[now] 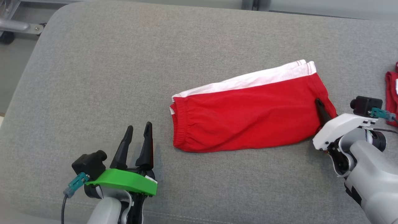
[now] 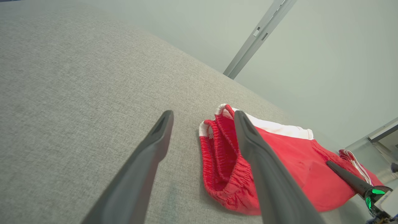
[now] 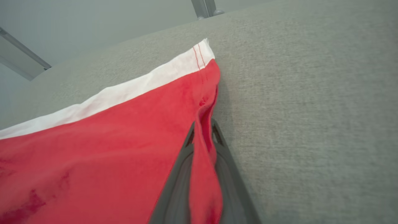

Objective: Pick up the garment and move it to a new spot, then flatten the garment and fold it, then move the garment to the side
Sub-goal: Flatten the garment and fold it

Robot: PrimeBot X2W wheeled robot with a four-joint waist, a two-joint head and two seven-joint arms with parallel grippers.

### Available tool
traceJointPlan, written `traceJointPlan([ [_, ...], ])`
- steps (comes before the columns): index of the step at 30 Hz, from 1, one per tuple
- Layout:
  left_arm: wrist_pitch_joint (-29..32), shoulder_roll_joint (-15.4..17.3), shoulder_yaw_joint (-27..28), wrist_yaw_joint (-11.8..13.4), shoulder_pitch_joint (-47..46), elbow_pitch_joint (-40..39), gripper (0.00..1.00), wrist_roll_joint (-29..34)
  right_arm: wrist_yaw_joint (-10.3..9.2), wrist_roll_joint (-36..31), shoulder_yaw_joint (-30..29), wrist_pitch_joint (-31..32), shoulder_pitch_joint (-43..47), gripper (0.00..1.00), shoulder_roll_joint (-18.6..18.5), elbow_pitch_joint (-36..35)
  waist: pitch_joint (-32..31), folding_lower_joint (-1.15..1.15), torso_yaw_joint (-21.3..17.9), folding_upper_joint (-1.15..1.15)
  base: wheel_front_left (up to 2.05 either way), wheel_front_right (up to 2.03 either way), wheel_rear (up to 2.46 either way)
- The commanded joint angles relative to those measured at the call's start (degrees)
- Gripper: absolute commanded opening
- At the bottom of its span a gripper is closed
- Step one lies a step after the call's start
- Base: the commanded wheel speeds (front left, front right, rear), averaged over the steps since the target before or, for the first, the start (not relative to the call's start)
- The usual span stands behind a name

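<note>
I am reading no words, brands, numbers or signs anywhere before me. I am seeing one small white sticker (image 1: 151, 179) on the right end of the green mount (image 1: 124, 182) behind my left gripper (image 1: 139, 125), and its print is showing too small to make out.

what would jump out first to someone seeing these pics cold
The bright red garment with a white band along its far edge, lying in the middle of the grey cushion, draws the eye first. The right gripper pinches a fold of its right end. The left gripper, on a vivid green mount, is open at the near left, apart from the cloth.
</note>
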Motion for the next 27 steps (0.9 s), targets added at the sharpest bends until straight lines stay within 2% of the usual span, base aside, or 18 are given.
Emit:
traceJointPlan([
  [1, 0.03, 0.18, 0.15, 0.16, 1.17, 0.28, 1.00, 0.48, -0.12, -0.17, -2.35, -0.24, 2.94, 0.00, -1.03, -1.35, -3.47, 0.00, -3.79, 0.00, 0.00, 0.00, 0.00],
  [8, 0.02, 0.21, 0.42, 0.16, 2.72, 0.34, 1.00, 0.62, -0.11, -4.52, -10.82, -0.26, 10.29, 0.00, -2.00, -7.57, -5.06, 0.00, -6.20, 0.00, 0.00, 0.00, 0.00],
  [14, 0.02, 0.20, -0.01, 0.16, 3.43, 0.39, 1.00, 0.49, -0.09, -9.88, -13.12, -0.26, 11.95, 0.00, -1.00, -13.61, -5.54, 0.00, -6.58, 0.00, 0.00, 0.00, 0.00],
  [20, 0.02, 0.21, -1.04, 0.16, 3.99, 0.83, 1.00, -0.06, -0.08, -15.14, -8.53, 0.61, 9.79, 0.00, 2.20, -20.69, -6.26, 0.00, -5.15, 0.00, 0.00, 0.00, 0.00],
  [27, 0.02, 0.19, -2.44, 0.16, 4.26, 1.05, 1.00, -0.58, -0.08, -17.25, -0.31, 5.12, 7.58, 0.00, 7.33, -25.76, -7.03, 0.00, -1.13, 0.00, 0.00, 0.00, 0.00],
])
